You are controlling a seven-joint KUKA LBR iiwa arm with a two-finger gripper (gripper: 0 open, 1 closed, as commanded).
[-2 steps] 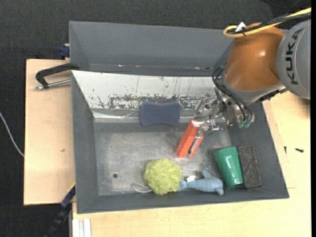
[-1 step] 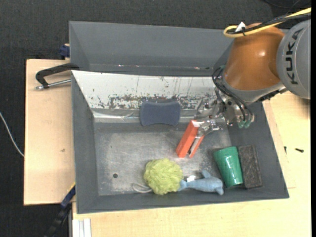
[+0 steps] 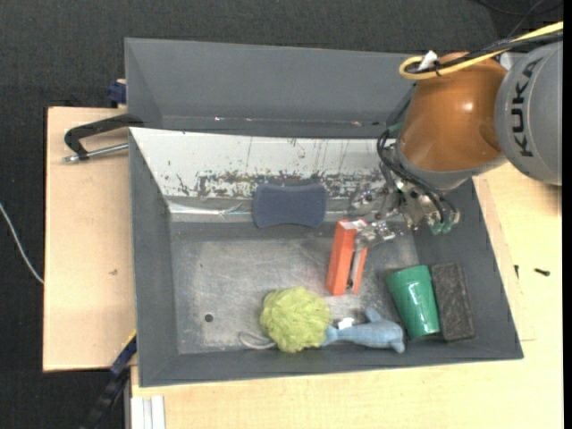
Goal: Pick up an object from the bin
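My gripper [image 3: 380, 222] reaches into the bin from the upper right, under the orange cover. It sits at the top end of an orange, flat, oblong object [image 3: 341, 259] that stands tilted in the middle right of the bin. Whether the fingers are round that orange piece I cannot tell. Just right of it lies a green cup [image 3: 414, 300] on its side.
A dark blue pad [image 3: 288, 206] leans against the back wall. A yellow-green fuzzy ball [image 3: 294, 319] and a light blue soft toy [image 3: 369, 333] lie at the front. A dark rough block [image 3: 454, 300] lies at the right wall beside the cup.
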